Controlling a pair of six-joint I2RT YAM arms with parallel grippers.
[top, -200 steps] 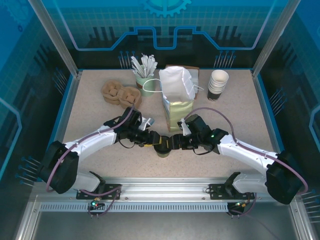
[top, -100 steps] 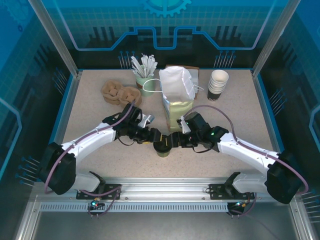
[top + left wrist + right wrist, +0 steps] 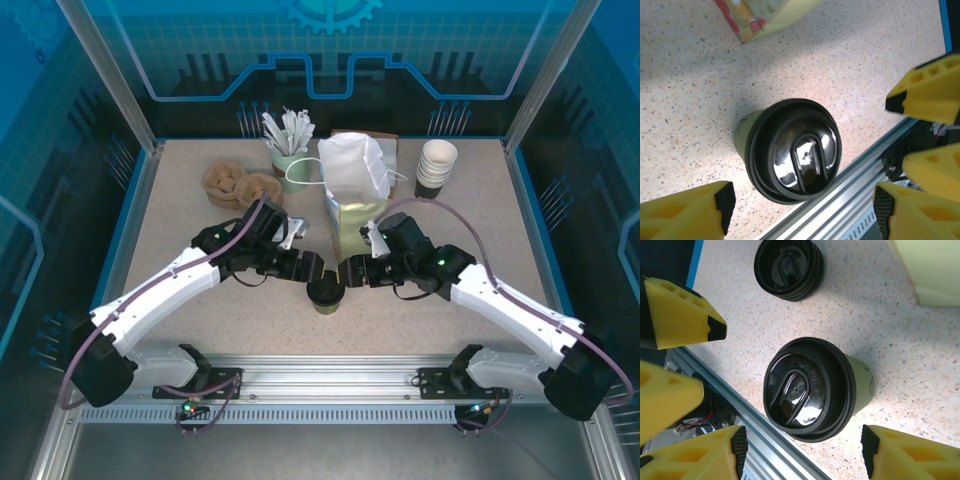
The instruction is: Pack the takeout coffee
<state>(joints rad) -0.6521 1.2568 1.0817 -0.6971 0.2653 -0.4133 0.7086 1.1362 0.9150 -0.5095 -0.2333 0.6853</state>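
Counting now: one takeout coffee is showing, olive-green with a black lid. One paper bag is standing. One loose stack of black lids is sitting out, and one stack of lidless cups. One green cup of wrapped straws is standing, straws too bunched to count. One pile of brown cup carriers is lying there.

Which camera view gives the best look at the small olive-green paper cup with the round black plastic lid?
The right wrist view: the small olive-green paper cup shows its whole black lid and much green wall. Left wrist: whole lid, less wall. Top external: tiny.
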